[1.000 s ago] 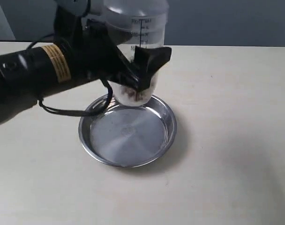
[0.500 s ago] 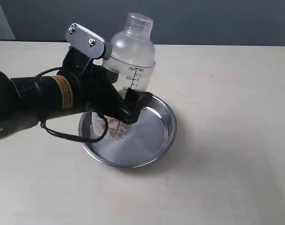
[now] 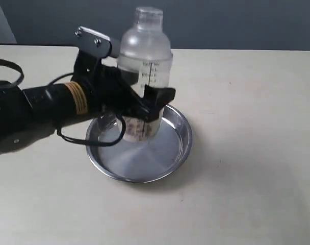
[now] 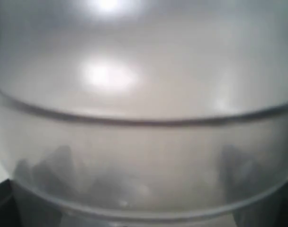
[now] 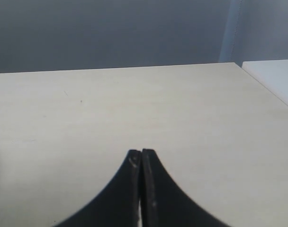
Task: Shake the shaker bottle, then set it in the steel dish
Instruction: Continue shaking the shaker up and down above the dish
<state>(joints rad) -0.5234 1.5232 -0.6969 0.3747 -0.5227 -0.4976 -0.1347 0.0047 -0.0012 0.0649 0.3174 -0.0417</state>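
Though it leaned, the shaker bottle (image 3: 143,61) is held upright.

Place: robot test bench in a lab-type room.
Surface: plain beige table (image 3: 247,173), matte, one wide flat top.
Backdrop: flat grey-blue wall (image 3: 247,23) directly behind the table's far edge.
Adjacent: white surface (image 5: 276,80) just beside the table's corner in the right wrist view; what it is, cannot tell.
Equipment: black arm (image 3: 43,104) with a yellow label band (image 3: 79,98), a loose black cable (image 3: 86,144) and a bare metal bracket (image 3: 96,41) with visible screws.
Props: bottle (image 3: 145,56) with a printed scale, and a steel dish (image 3: 185,138).
Lighting: even, from overhead; soft shadow beside the dish.
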